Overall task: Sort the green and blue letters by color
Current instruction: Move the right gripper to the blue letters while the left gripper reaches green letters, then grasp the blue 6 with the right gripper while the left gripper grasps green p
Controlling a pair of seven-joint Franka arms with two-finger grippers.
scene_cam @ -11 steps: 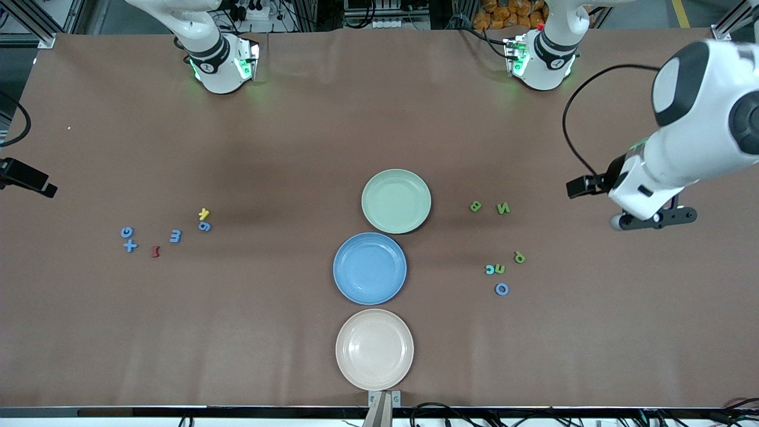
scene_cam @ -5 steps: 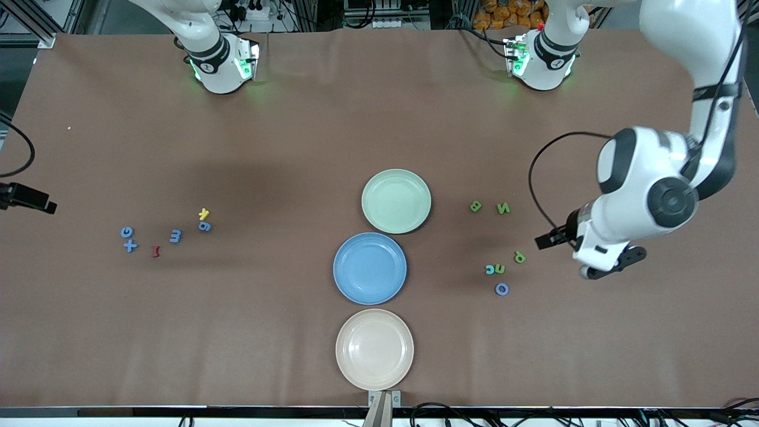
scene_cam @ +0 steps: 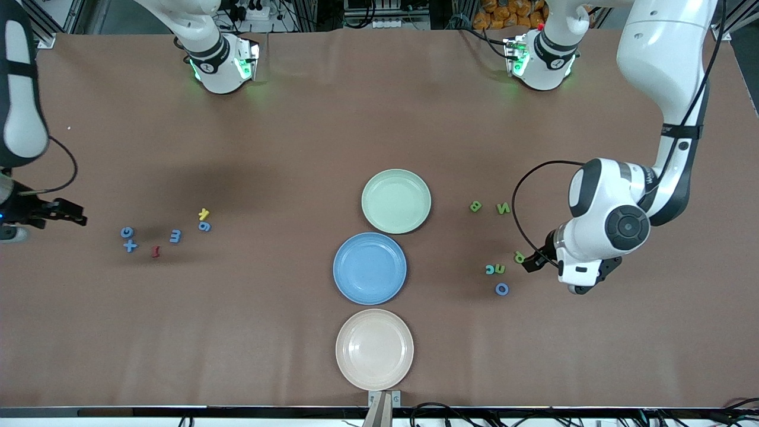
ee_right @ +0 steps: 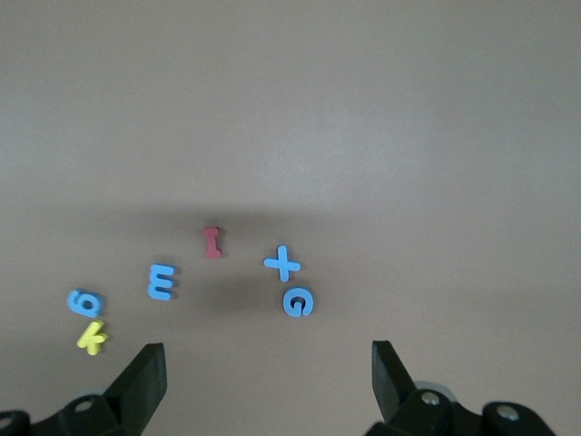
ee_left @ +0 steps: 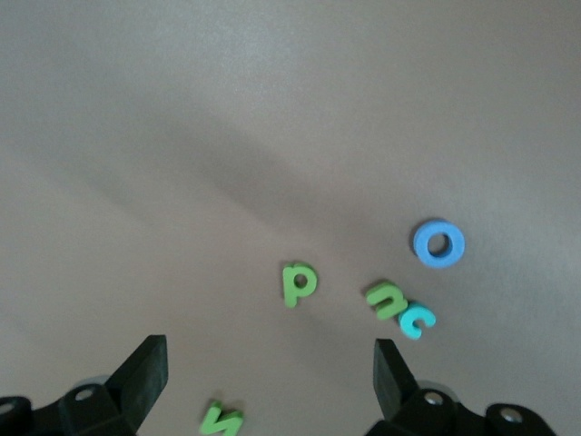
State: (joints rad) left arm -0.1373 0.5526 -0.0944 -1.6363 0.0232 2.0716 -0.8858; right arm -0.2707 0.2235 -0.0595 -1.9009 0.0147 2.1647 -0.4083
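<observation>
Front view: three plates down the middle, green plate (scene_cam: 396,200) at 12 o'clock of blue plate (scene_cam: 370,268), beige plate (scene_cam: 374,349) at 6. Toward the left arm's end of the table, green B (scene_cam: 475,206) and N (scene_cam: 503,208), then P (scene_cam: 519,257), n (scene_cam: 500,269), a teal c (scene_cam: 490,270) and a blue O (scene_cam: 501,289). Left gripper (scene_cam: 532,262) up over the table just beside P, at its 4 o'clock; clearly the nearer arm for this cluster. Toward the right arm's end, blue G (scene_cam: 127,232), plus sign (scene_cam: 130,245), E (scene_cam: 175,236) and 6 (scene_cam: 204,226), with red I (scene_cam: 156,251) and yellow 4 (scene_cam: 203,213) among them. Right gripper (scene_cam: 65,212) at about 10 o'clock of G, well apart from it.

Left wrist view: fingers spread wide, nothing between; P's (ee_left: 298,283) stem in line with the finger gap, n and c touching — detail lost from above.

Right wrist view: fingers likewise spread, empty; plus sign (ee_right: 283,263) and G (ee_right: 298,302) nearest the gap.
</observation>
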